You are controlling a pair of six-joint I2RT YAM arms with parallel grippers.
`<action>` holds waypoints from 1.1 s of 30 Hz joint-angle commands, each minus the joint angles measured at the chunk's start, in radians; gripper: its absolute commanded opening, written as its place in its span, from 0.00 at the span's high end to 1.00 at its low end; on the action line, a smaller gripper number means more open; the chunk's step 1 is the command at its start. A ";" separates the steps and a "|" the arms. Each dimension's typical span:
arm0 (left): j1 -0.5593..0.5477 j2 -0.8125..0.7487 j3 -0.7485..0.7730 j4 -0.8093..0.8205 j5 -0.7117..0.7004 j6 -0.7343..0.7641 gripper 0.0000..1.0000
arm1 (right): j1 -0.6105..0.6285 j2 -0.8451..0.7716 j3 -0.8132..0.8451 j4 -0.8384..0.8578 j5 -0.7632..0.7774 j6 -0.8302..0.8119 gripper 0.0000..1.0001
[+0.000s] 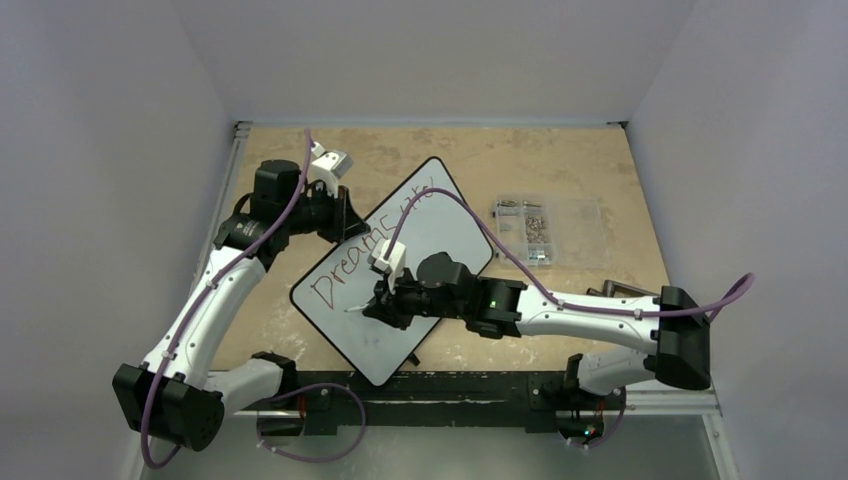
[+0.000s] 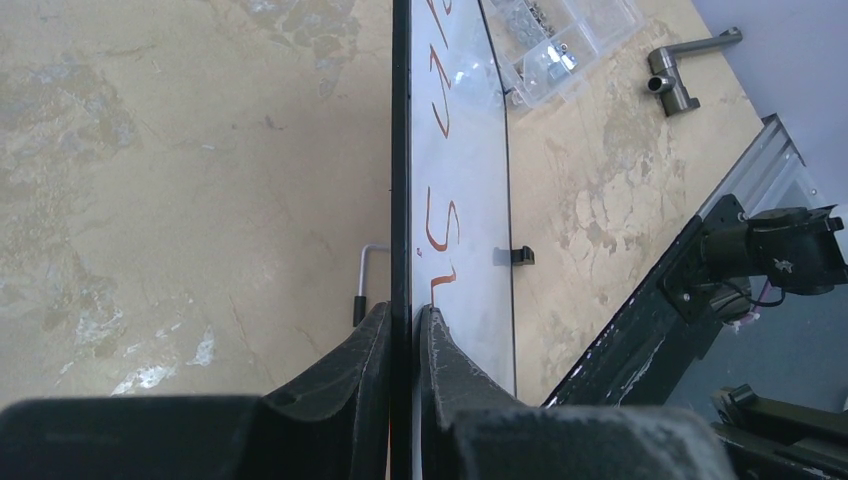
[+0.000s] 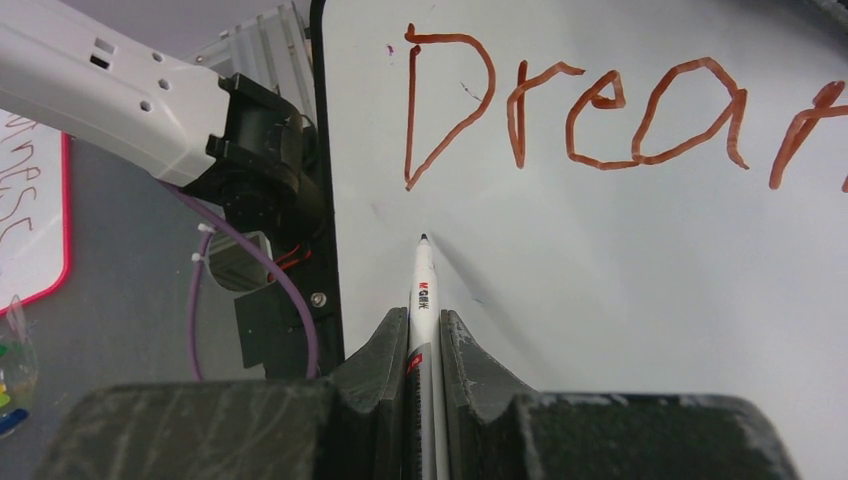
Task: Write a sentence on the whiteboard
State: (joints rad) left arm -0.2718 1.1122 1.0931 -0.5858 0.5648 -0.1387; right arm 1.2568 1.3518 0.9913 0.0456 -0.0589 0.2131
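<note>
Top external: whiteboard (image 1: pixel 355 335) runs near-left to far-right; left claw (image 2: pixel 402 318) grips it, right claw (image 3: pixel 425 320) marker (image 3: pixel 422 290)

The whiteboard (image 1: pixel 345 335), a flat white rectangle with rounded corners and a thin black rim, is lying at a diagonal between the two grippers. Its far-left edge is sitting pinched between the left gripper's (image 2: pixel 405 315) fingers. Reddish-brown handwriting beginning "Drea" is running across it just ahead of the right gripper (image 3: pixel 425 320), which is hovering over a blank stretch.
</note>
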 commanded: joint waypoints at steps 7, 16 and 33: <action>-0.001 -0.035 0.005 0.087 -0.031 0.016 1.00 | 0.006 -0.002 0.034 0.045 0.079 -0.010 1.00; -0.001 -0.038 0.004 0.089 -0.031 0.015 1.00 | 0.005 0.011 0.024 0.037 0.104 0.001 1.00; -0.001 -0.041 0.001 0.089 -0.029 0.013 1.00 | 0.006 0.017 -0.016 0.022 0.114 0.026 1.00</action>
State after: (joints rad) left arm -0.2714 1.1027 1.0859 -0.5838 0.5549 -0.1387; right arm 1.2587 1.3697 0.9897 0.0463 0.0349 0.2260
